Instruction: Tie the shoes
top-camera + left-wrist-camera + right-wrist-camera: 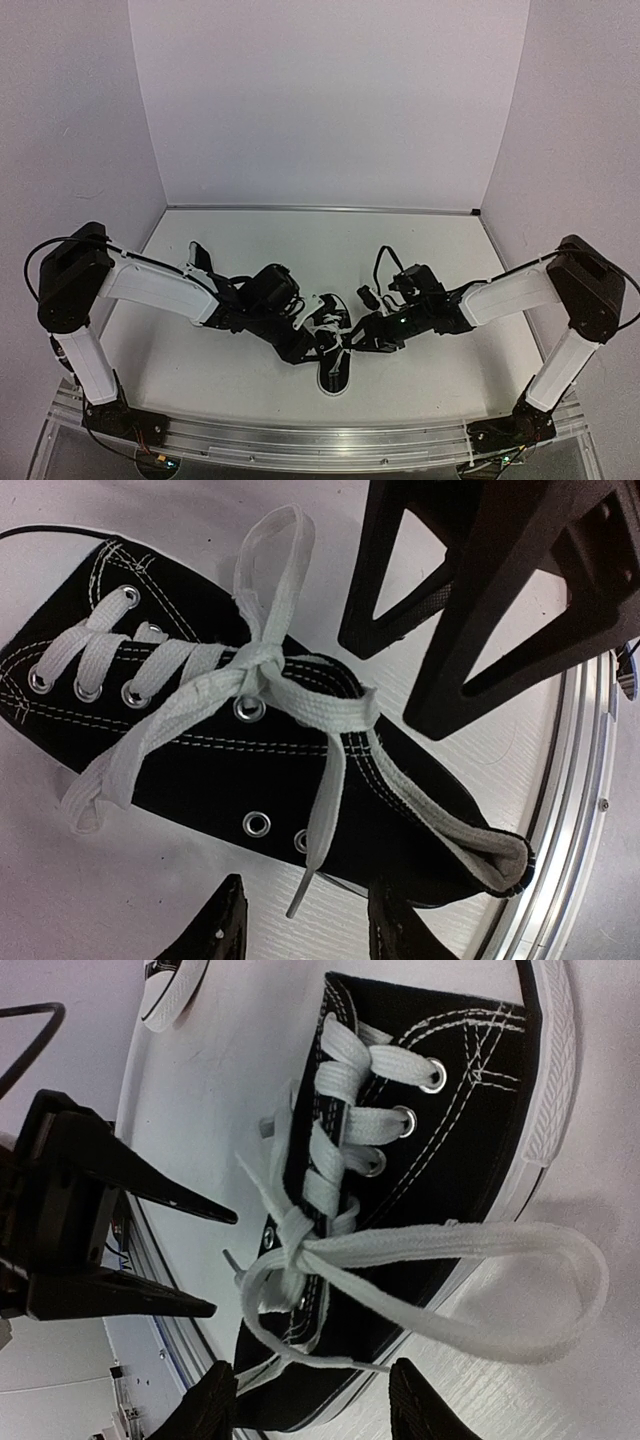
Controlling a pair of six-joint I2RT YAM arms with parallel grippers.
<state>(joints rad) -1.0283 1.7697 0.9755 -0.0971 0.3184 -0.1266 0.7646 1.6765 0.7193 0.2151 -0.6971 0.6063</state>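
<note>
**A:** What's on the left?
**B:** The left gripper (pixel 312 925) hovers over a black shoe (pixel 200 770), its fingers parted and gripping nothing.
**A:** And in the middle?
**B:** That shoe sits on the table (pixel 200 370) near the front edge, between both arms. Its white laces (pixel 255 670) are knotted once, with loose loops.
**A:** On the right?
**B:** The right gripper (pixel 315 1400) is also spread and holds nothing.

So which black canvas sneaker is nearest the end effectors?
The black canvas sneaker with knotted white laces; the other sneaker lies apart, only partly showing.
</note>
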